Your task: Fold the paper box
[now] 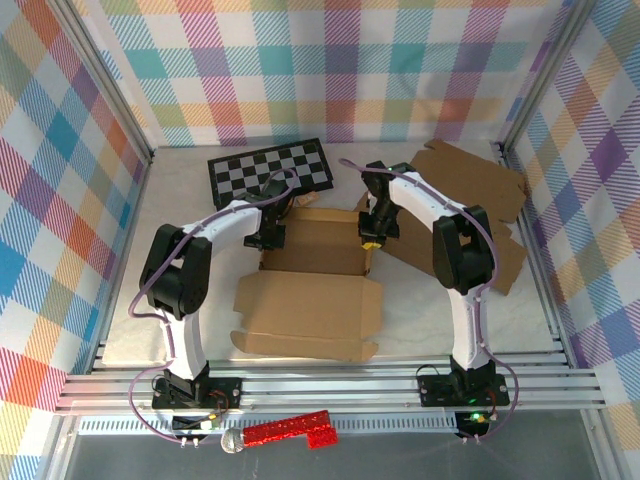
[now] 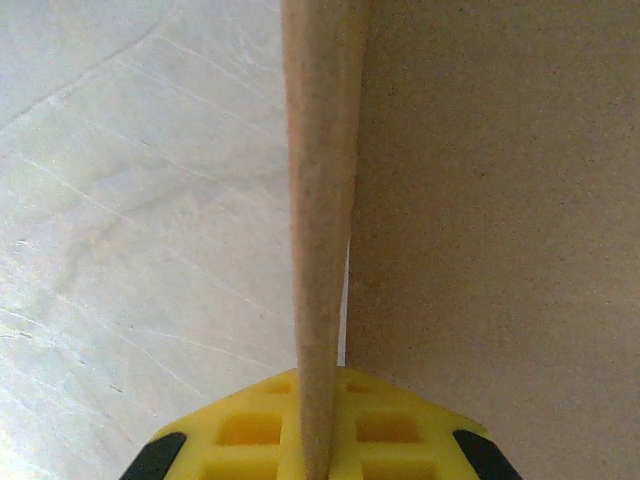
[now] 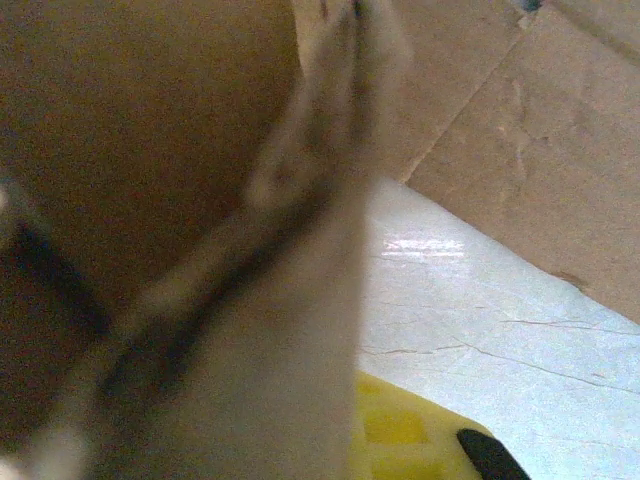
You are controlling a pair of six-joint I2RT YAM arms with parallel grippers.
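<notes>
Top external view has the paper box (image 1: 315, 248) sitting in the middle of the bench (image 1: 430, 320), its long axis running left to right between the two arms. The left claw (image 1: 267, 239) is pinched tight on the left side wall (image 2: 320, 230), the right claw (image 1: 371, 242) nipped onto the right side wall (image 1: 364, 266). The open lid flap (image 1: 305, 315) lies flat toward the arm bases, nearer the left one; I'd guess it folds next.

Open paper box (image 1: 315, 245), checkerboard (image 1: 268, 172) behind
</notes>
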